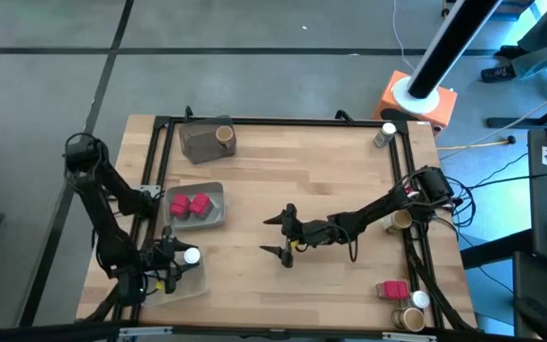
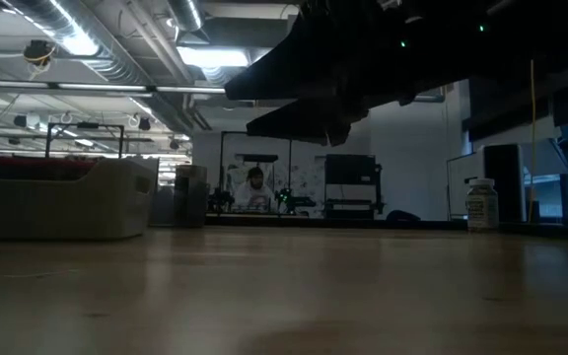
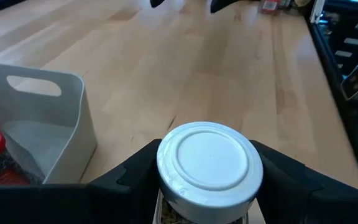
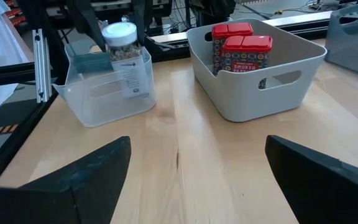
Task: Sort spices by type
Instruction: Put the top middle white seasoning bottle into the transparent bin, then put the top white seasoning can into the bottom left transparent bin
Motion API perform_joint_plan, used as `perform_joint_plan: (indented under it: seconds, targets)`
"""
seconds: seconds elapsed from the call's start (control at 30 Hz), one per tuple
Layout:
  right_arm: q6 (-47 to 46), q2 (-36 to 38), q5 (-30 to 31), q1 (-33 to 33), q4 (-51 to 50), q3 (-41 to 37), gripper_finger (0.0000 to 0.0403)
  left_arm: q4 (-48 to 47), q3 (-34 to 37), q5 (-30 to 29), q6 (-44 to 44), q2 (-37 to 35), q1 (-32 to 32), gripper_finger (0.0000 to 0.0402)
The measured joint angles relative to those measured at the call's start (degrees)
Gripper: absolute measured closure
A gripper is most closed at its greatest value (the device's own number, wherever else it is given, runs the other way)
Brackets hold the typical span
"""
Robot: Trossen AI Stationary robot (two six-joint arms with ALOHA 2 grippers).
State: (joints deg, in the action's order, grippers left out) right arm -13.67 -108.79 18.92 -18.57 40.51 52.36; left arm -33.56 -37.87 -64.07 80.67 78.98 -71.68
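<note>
Left gripper (image 1: pixel 186 256) at the worktop's (image 1: pixel 292 180) front-left corner, jaws clamped on a white-capped jar (image 3: pixel 209 163), holding it over the clear tray (image 4: pixel 107 87). Right gripper (image 1: pixel 281 236) hangs mid-worktop, jaws wide apart, nothing in them. 2 red packets (image 4: pixel 238 50) sit in the grey tray (image 4: pixel 260 93) by the left edge; a tan-topped jar (image 1: pixel 224 135) rests in the back-left tray

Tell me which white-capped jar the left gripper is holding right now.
The white-capped jar over the clear tray at the table's front left, clamped in the left gripper. The other two stand untouched along the right edge, one far back, one at the front.
</note>
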Motion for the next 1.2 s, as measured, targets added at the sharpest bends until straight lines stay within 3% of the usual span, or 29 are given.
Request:
perform_joint_plan:
  seconds: [0.43, 0.83, 1.0, 1.2]
  targets:
    - [0.4, 0.0, 0.1, 0.0, 0.0, 0.0, 0.0033, -0.4, 0.0, 2.4, 1.4, 2.3, 0.0, 0.017]
    - [1.8, 0.0, 0.0, 0.0, -0.1, 0.0, 0.0033, -0.3, 0.0, 3.3, -7.8, -9.9, 0.8, 0.0163]
    - [2.0, 0.0, 0.0, 0.0, -0.1, 0.0, 0.0033, 0.2, 0.0, -3.2, -14.1, -14.0, 4.5, 0.0163]
    - [5.2, 0.0, -1.2, -0.2, -2.0, 0.0, 0.0033, 0.9, 0.0, -3.8, -21.4, -15.5, 14.4, 0.0163]
